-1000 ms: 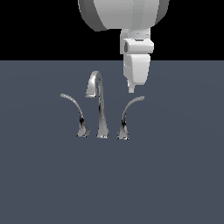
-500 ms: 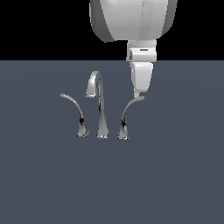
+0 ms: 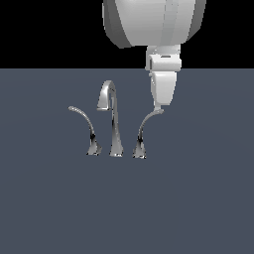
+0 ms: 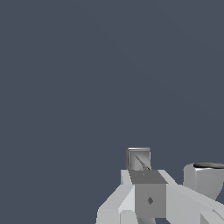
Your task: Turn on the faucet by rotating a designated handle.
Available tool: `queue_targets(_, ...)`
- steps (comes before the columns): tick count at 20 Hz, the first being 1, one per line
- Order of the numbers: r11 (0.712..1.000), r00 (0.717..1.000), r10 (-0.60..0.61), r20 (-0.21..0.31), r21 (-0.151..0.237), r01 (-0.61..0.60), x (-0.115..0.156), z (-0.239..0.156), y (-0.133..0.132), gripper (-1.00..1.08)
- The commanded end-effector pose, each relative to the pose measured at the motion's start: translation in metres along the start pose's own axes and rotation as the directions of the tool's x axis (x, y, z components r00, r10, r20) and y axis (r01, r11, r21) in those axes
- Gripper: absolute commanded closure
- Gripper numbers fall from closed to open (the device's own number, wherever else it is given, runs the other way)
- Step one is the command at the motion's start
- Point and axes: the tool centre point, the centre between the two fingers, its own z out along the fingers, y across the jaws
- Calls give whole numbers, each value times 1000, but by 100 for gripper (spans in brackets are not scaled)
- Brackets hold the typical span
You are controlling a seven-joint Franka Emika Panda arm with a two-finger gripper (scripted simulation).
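You have the white, blocky gripper (image 3: 158, 105) hanging straight down, its tip meeting the thin swept tip of the slim curved chrome handle (image 3: 143, 133) on its flared base. That handle stands at the exterior view's right of the polished three-piece faucet (image 3: 113, 119), beside the tall hooked gooseneck spout (image 3: 110, 106). You cannot tell how the jaws stand.
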Motion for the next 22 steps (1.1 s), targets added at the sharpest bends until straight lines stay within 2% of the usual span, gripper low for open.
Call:
queue_targets(1, 1000, 1000, 0, 0, 0, 0, 3, 0, 8, 108)
queue_targets(9, 1000, 1000, 1, 0, 0, -1, 13, 0, 31, 108)
queue_targets(10, 1000, 1000, -10, 2, 11, 10, 5, 0, 22, 108)
queue_targets(22, 1000, 1000, -1, 1, 3, 1, -2, 0, 64, 108)
